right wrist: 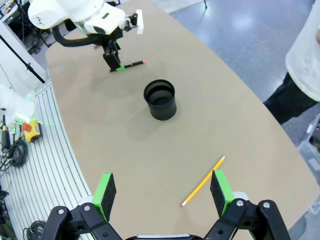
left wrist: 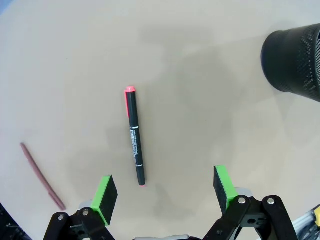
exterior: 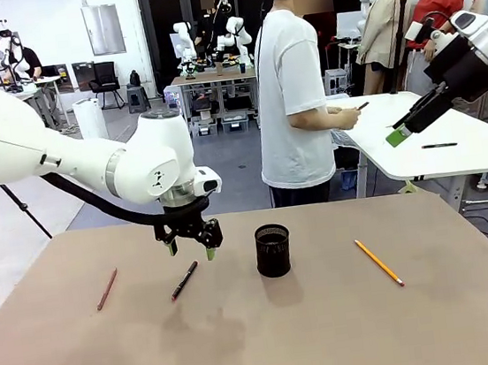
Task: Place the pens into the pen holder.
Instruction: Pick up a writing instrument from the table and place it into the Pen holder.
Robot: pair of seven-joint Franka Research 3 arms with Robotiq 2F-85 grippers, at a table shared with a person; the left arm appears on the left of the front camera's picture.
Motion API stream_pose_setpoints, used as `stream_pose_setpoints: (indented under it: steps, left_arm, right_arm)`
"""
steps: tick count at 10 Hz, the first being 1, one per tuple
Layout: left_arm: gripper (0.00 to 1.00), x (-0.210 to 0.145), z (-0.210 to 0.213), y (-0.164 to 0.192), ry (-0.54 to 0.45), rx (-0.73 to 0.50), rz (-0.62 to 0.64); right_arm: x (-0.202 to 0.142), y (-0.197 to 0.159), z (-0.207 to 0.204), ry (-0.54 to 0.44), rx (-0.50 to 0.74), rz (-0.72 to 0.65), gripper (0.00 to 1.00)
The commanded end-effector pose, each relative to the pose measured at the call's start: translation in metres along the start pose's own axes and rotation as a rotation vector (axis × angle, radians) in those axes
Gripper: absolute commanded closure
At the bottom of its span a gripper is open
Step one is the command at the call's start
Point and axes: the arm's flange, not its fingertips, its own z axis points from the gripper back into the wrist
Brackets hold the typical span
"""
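The black pen (exterior: 185, 280) with a red end lies left of centre on the brown table. My left gripper (exterior: 191, 250) hangs open just above its far end. In the left wrist view the black pen (left wrist: 135, 136) lies ahead of the green pads (left wrist: 105, 196), a little left of the gap. The reddish-brown pencil (exterior: 107, 288) (left wrist: 42, 176) lies farther left. The black mesh pen holder (exterior: 273, 250) (left wrist: 295, 62) (right wrist: 161, 100) stands upright at the centre. The orange-yellow pencil (exterior: 378, 262) (right wrist: 203, 181) lies to its right. My right gripper (exterior: 401, 134) (right wrist: 162, 192) is open, raised high at the right.
A person in a white T-shirt (exterior: 291, 96) stands beyond the far edge, turned toward a white side table (exterior: 453, 143) at the back right. The brown table (exterior: 263, 340) has free room in front of the holder. Its curved edge (right wrist: 75, 150) drops to a ridged floor plate.
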Motion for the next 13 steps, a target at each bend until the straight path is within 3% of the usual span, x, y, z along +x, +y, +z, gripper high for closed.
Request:
stream_pose_setpoints:
  steps: [1,6,9,13]
  left_arm:
    - [0.00,-0.009,0.007,0.012,0.008,0.023,0.008]
    - [0.00,-0.002,-0.001,-0.001,0.005,0.004,-0.005]
    - [0.00,0.013,-0.024,0.014,0.061,-0.067,-0.024]
    - [0.00,0.031,-0.039,0.033,0.044,-0.080,-0.047]
  right_arm:
    - [0.001,0.000,0.001,-0.009,0.006,0.002,0.00]
    - [0.001,0.000,0.001,-0.009,0.006,0.002,0.00]
    - [0.001,0.000,0.001,-0.009,0.006,0.002,0.00]
    - [0.001,0.000,0.001,-0.009,0.006,0.002,0.00]
